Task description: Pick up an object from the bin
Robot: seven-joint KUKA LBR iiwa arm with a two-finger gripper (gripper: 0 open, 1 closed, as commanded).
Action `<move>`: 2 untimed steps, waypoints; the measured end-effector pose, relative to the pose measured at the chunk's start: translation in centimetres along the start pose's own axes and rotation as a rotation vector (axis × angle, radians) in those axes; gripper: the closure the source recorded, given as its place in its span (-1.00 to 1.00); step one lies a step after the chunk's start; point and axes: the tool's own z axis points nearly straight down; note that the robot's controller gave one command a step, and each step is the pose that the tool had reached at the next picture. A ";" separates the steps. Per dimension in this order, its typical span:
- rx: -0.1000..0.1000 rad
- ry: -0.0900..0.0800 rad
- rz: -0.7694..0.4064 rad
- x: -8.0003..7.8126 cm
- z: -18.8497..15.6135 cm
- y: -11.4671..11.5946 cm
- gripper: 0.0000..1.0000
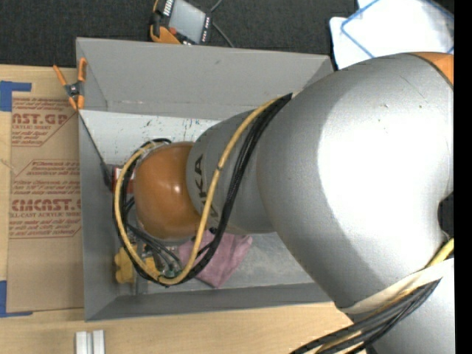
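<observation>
Arm (pixel 354 175) deep at the bin's (pixel 92 220) left end, beside a pink cloth (pixel 230 260).
Whether the tool (pixel 151 262) is open cannot be told; keep it clear of the left wall before closing.

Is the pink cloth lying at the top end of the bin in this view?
No, the pink cloth lies near the bottom wall of the bin, partly tucked under the arm.

Orange-edged black device (pixel 182 19) at top, blue-rimmed white sheets (pixel 398 28) at top right.
</observation>
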 end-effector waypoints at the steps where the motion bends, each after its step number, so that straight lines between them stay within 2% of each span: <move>1: 0.001 0.003 0.000 0.1 -2.5 0.0 1.00; 2: 0.000 0.000 -0.001 -0.1 -4.9 0.1 1.00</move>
